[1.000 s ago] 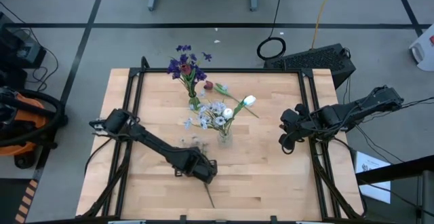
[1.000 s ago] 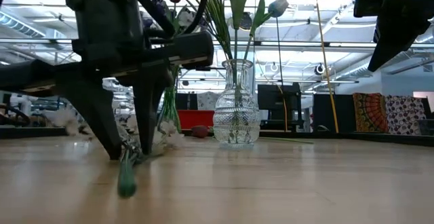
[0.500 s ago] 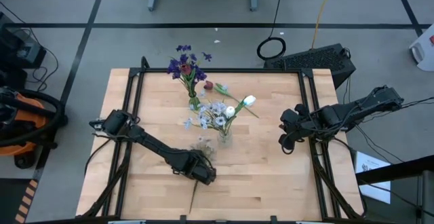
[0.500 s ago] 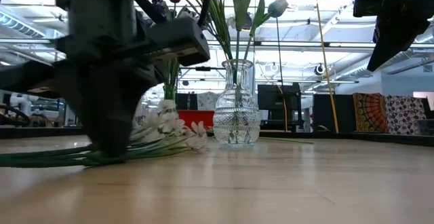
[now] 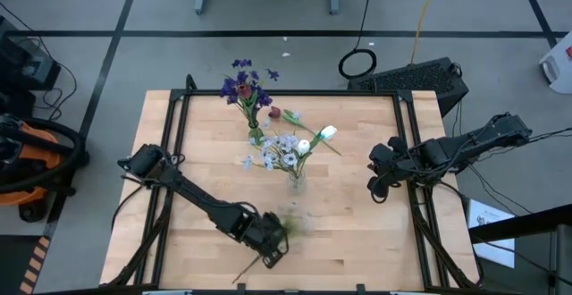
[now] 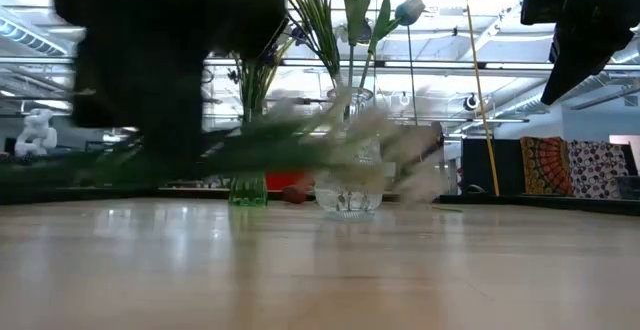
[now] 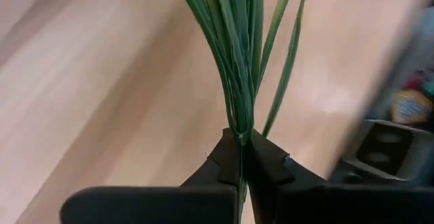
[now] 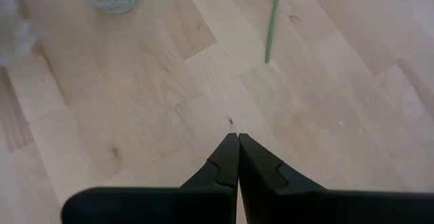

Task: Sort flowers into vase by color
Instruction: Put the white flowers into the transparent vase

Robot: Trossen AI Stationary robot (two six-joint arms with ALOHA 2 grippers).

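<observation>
**Spray in hand, near the clear vase**

The left gripper clamps a flower spray by its stems, on the near side of the clear vase. Swinging it carelessly could topple that vase. The right gripper waits clenched, empty, right of it.

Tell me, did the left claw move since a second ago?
Yes. The left gripper, holding a flower spray, moved toward the table's near edge, away from the clear vase.

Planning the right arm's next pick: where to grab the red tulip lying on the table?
Take the bare stem near its free end, from above, jaws across it. It lies flat and seems to run toward the right gripper; the bud sits close to the purple-flower vase.
</observation>
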